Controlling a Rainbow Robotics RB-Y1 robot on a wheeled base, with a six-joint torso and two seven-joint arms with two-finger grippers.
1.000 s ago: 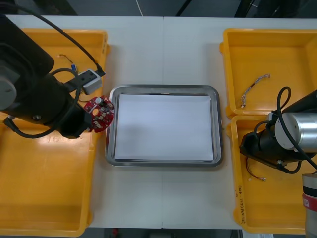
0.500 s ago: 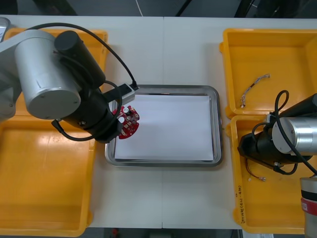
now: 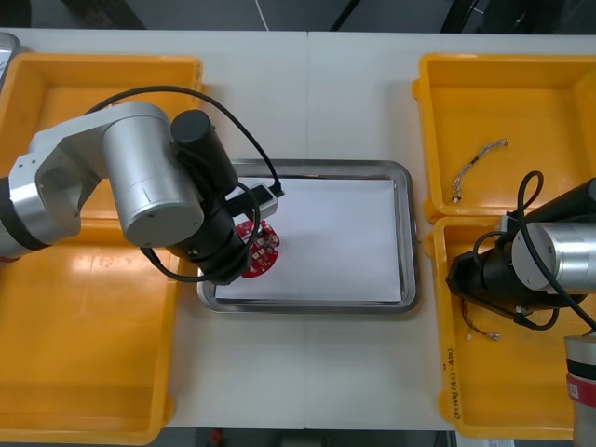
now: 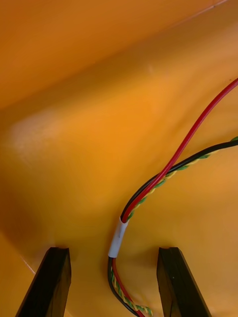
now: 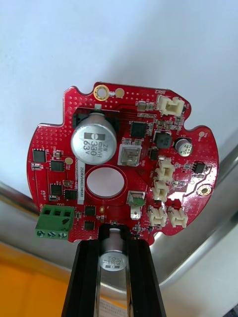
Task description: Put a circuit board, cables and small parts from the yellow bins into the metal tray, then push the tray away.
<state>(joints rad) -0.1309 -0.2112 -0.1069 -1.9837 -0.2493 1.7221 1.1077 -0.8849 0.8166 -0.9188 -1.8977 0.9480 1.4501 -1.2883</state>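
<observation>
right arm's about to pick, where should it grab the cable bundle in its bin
Grip the cable bundle at its white sleeve, where the red, black and yellow-green wires are held together; past it they spread. Bring the open right gripper straight down, a finger each side.

Four bins (image 3: 56, 121) and one tray (image 3: 407, 233) sit on the tabletop (image 3: 307, 93). One board (image 3: 261, 253). Two cables at right: far cable (image 3: 477, 156), near cable (image 4: 117, 237).

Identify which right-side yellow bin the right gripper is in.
The nearer bin, where the right gripper stands open around a cable bundle; the farther bin holds one loose cable.
</observation>
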